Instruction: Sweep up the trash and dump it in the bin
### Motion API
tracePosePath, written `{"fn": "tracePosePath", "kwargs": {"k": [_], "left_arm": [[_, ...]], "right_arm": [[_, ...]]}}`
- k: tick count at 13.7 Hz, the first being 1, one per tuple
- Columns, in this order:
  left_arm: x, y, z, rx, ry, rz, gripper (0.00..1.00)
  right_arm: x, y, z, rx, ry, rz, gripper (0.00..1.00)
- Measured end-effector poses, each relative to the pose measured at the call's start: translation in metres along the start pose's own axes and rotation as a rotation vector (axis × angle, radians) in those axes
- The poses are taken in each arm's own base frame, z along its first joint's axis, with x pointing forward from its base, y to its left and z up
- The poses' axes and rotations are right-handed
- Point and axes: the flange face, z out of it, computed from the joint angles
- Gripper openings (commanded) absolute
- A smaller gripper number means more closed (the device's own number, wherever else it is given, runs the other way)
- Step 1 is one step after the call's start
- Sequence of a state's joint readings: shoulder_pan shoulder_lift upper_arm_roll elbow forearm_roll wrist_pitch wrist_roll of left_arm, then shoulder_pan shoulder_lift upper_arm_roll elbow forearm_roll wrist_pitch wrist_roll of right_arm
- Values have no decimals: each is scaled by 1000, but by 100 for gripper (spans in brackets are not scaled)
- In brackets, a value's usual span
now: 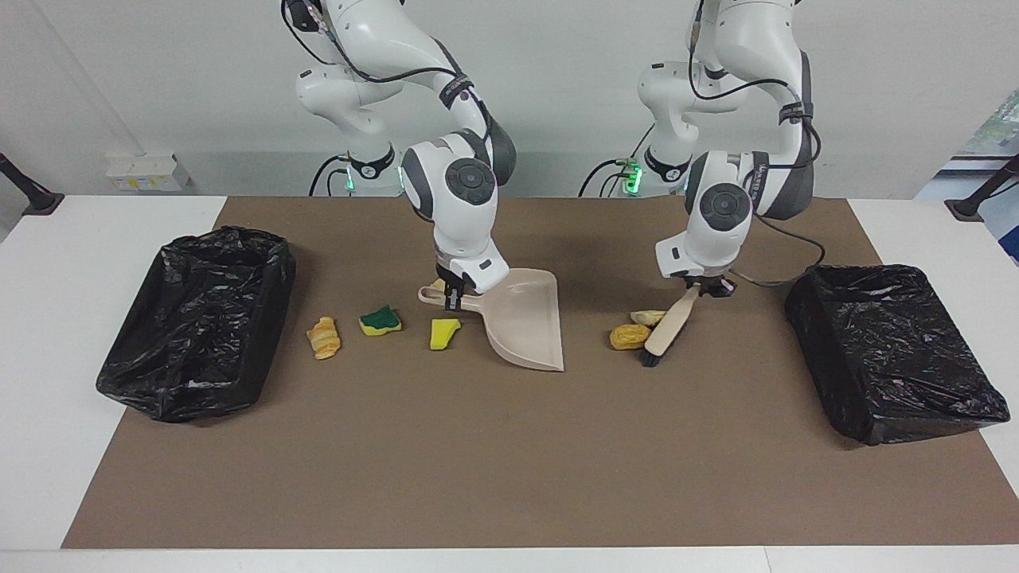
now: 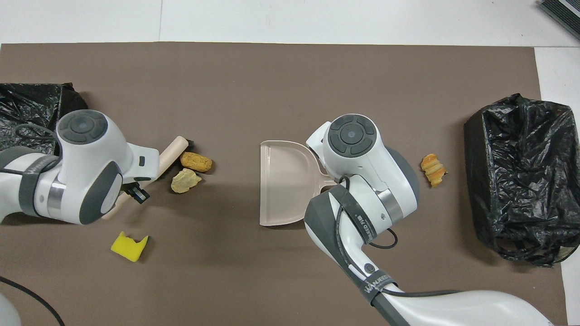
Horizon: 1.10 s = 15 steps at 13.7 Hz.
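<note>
Both grippers clenched, left gripper [image 1: 700,290] grasping brush [image 1: 667,325] handle, right gripper [image 1: 452,299] grasping dustpan [image 1: 525,326] handle

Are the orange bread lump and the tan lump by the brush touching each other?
Touching. In the overhead view the orange bread lump and the tan lump meet with no mat between them; in the facing view they overlap beside the brush.

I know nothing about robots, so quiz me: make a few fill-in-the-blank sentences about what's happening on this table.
1. The left gripper is shut on the handle of the ____.
2. The right gripper holds the beige ____ by its handle.
3. The brush's bristles sit beside the orange bread bit and the ____ bread bit.
4. A bin lined with a ____ bag stands at each end of the table.

Missing words: brush; dustpan; tan; black
</note>
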<state>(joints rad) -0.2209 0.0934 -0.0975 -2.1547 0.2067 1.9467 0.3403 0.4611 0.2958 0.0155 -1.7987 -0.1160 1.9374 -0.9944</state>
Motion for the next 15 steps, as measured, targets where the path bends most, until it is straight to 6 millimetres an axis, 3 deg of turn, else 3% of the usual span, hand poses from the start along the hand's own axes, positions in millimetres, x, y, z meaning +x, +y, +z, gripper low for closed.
{"fn": "tracePosePath", "kwargs": {"k": [3,7,9,12,15], "left_arm": [[10,34,-6,0,-7,-25,0],[2,40,-17,-1,-24,-52,0],[-19,34,-35,-3,-43,-79,0],[-67,26,-60,-31,-134,-161,0],[-117,11,-59,-58,-186,-366,0]], "right_arm": [[0,-1,0,1,0,0,0],[-1,-2,0,1,-1,-1,0],[2,-4,1,1,-2,-6,0],[22,-15,-2,-13,1,-41,0],[44,-29,0,-16,-4,-52,0]]}}
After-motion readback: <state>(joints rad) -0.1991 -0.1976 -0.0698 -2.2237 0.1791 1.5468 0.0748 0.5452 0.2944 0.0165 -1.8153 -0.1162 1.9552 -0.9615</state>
